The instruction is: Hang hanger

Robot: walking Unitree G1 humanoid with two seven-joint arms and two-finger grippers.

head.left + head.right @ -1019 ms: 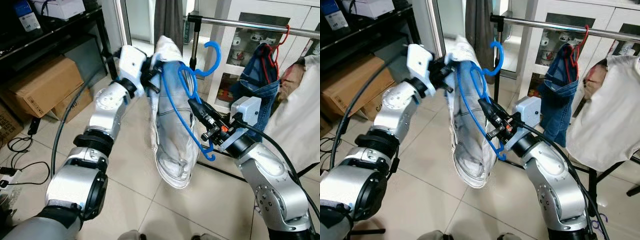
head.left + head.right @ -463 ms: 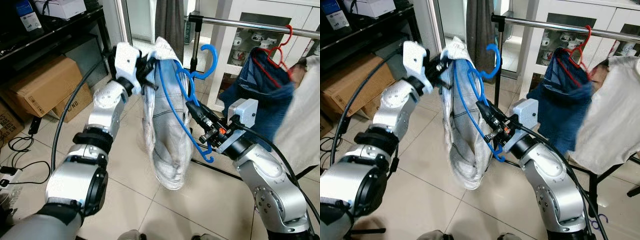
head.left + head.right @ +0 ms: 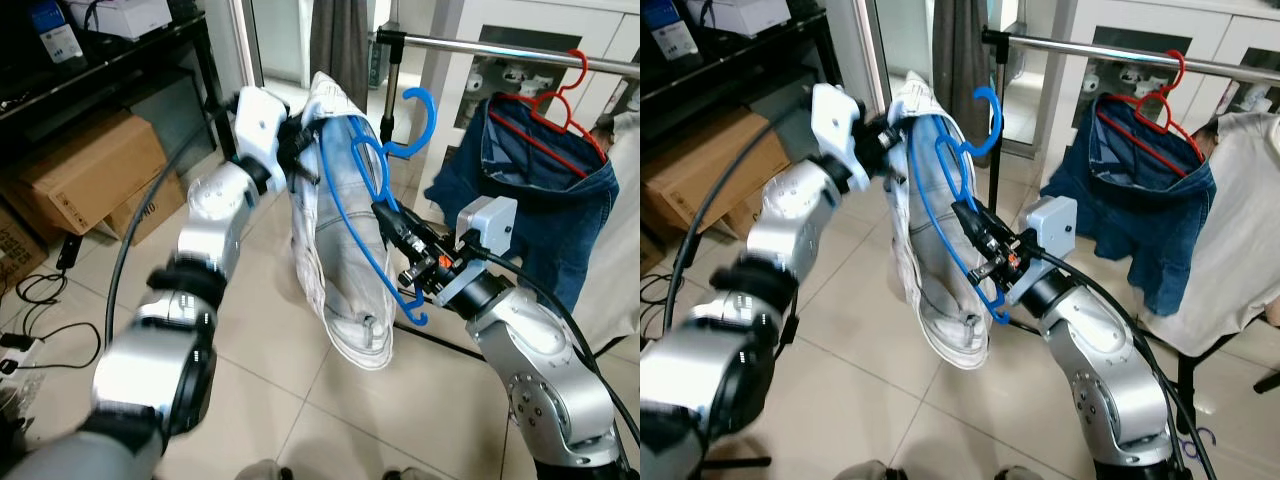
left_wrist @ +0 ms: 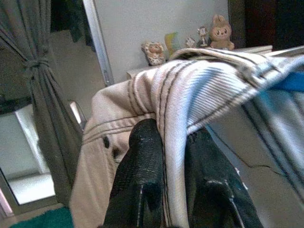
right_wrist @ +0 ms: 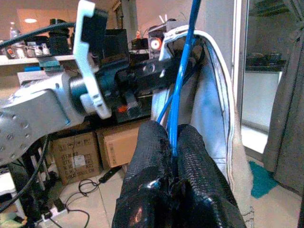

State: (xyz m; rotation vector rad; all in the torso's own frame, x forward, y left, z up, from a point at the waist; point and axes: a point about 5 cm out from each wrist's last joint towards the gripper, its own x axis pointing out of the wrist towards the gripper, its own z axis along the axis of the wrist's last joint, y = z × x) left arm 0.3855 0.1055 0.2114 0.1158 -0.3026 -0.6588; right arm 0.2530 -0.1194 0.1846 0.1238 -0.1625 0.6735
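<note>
No lettering can be read with any certainty. The cardboard box (image 3: 150, 215) low beside the left arm carries dark print too blurred to make out. The blue package (image 3: 52, 30) on the black shelf (image 3: 120, 60), above and outward of the left gripper (image 3: 300, 150), shows white marks too small to read.

Head stereo pair looks forward and down; 2 wrist cameras view close along their fingers.
</note>
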